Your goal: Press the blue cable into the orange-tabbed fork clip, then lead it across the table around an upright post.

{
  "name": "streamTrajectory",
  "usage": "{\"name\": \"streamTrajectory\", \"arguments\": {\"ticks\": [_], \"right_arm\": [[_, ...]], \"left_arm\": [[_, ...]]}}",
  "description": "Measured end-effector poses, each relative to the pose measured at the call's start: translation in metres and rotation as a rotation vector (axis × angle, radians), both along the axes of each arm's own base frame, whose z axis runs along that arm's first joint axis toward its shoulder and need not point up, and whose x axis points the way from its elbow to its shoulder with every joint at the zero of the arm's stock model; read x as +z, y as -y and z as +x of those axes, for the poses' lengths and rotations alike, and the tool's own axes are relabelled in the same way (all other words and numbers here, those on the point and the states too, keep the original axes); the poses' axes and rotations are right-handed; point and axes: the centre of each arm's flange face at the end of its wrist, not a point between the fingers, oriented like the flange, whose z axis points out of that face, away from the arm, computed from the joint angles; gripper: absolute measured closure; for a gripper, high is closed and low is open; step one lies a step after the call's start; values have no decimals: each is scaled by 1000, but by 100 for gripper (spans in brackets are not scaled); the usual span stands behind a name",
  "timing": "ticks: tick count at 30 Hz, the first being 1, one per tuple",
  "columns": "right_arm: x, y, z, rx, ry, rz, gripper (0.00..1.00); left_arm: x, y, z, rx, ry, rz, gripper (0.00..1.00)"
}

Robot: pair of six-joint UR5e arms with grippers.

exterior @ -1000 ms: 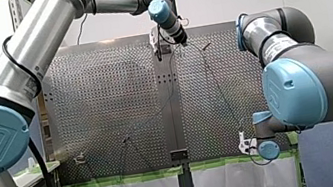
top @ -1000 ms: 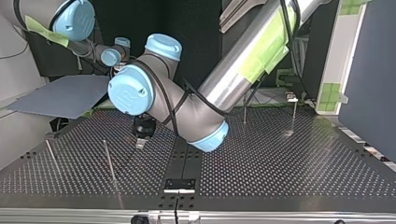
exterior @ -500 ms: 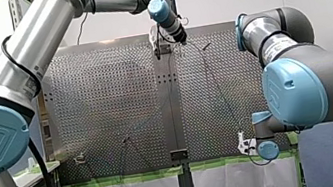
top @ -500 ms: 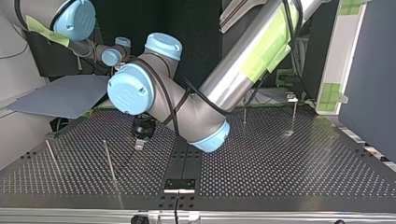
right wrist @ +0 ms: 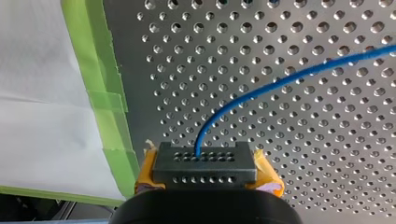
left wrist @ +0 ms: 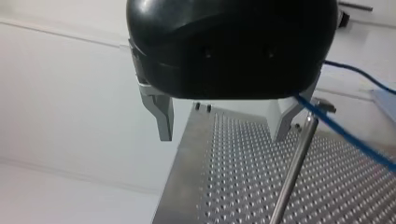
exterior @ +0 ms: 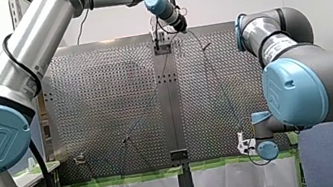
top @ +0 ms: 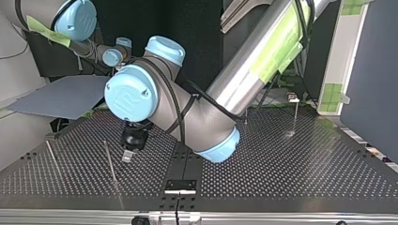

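The thin blue cable [right wrist: 280, 84], likely light and limp, runs from upper centre to lower right in the front view. The yellow-padded right gripper [right wrist: 205, 168] clenches its end. The black left gripper [left wrist: 223, 137] gapes beside it and should pinch there.

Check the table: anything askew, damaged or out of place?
Nothing stands out. The blue cable runs unkinked from my right gripper; my left gripper hangs open near an upright post, which looks straight.

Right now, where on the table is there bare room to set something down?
Bare: the table at the top view's right, from the black centre strip to the two posts. Crowded: its left, around my left gripper, a post and the blue cable.
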Motion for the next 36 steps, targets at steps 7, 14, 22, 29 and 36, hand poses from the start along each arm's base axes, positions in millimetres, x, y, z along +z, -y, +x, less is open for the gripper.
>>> {"name": "streamTrajectory", "arguments": {"ticks": [7, 14, 22, 29, 36], "right_arm": [[0, 0, 0, 0, 0, 2, 100], [0, -1, 1, 1, 0, 3, 100], [0, -1, 1, 3, -3, 4, 100], [0, -3, 5, 9, -4, 4, 100], [0, -4, 8, 14, -4, 3, 100]], "left_arm": [[0, 5, -2, -57, -17, -27, 0], [0, 8, -3, -102, -44, -78, 0], [3, 12, 4, -157, -57, -166, 0], [6, 14, 11, -209, -61, -247, 0], [1, 16, 22, -235, -81, -317, 0]]}}
